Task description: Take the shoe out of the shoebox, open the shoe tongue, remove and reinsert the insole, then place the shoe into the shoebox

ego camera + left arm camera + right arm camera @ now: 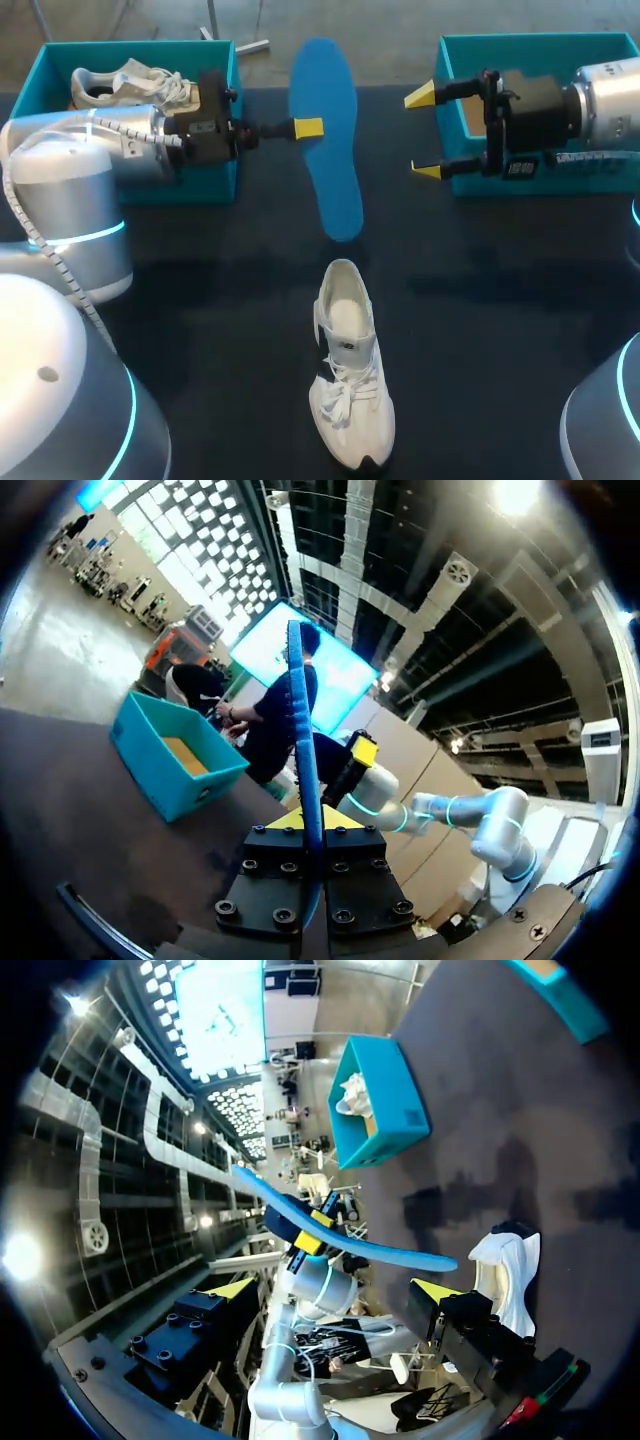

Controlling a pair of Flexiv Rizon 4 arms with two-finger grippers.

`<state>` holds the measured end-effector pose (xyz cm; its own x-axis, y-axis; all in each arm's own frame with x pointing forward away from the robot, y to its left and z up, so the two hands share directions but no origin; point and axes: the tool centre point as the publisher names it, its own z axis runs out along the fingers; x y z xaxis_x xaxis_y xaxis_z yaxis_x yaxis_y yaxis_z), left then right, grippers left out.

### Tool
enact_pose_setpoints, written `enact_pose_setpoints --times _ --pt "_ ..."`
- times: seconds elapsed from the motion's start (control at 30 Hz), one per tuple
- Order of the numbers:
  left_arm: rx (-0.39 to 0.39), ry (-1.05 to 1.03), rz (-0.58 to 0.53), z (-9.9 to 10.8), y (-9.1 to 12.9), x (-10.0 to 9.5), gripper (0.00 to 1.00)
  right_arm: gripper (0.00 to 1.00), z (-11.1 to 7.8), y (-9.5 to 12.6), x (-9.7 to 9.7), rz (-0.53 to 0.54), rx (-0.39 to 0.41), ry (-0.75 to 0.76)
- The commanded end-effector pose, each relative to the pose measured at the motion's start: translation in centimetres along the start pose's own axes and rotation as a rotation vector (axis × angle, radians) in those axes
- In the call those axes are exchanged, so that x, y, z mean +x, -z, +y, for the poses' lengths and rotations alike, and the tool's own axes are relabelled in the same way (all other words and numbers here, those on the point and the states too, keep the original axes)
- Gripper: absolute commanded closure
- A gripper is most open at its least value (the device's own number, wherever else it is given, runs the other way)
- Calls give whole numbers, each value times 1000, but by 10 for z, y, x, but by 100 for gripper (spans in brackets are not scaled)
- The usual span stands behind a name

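From where I stand, the blue insole is pinched at its long edge by the left gripper, its fingers closed on it from both faces. In the left wrist view the insole runs edge-on straight out from between the yellow tips. The right gripper sits at three o'clock from the insole, near it but not touching, its two fingers spread wide with nothing between them. The white shoe lies on the dark table at six o'clock from the insole, well apart from both grippers, with its toe pointing to six. At the table's ten o'clock stands a teal shoebox with a second shoe inside, part of it hidden behind the left arm. At two o'clock stands another teal box with a brown floor showing. The right arm covers much of it, so I cannot tell what else it holds. Whether the shoe's tongue is pulled open is hard to make out.
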<state>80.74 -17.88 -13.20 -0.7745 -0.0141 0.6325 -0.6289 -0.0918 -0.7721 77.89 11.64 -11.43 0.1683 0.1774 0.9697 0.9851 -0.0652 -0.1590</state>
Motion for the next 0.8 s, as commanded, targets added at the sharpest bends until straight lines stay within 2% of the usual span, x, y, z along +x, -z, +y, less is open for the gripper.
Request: enact_pose_setpoints --times 0.03,0.1,0.57,0.6,0.8 --pt "71 -737 0 -3 -4 7 100 0 1 -2 0 -2 -1 0" --pt "100 -834 -49 -9 -5 6 100 0 1 -2 0 -2 -1 0" --pt "100 -834 -49 -9 -5 6 100 0 1 -2 0 -2 -1 0" --pt "102 -891 -7 -9 -6 8 100 0 1 -2 0 -2 -1 0" --pt "77 -1328 17 -23 1 20 100 0 1 -2 0 -2 -1 0"
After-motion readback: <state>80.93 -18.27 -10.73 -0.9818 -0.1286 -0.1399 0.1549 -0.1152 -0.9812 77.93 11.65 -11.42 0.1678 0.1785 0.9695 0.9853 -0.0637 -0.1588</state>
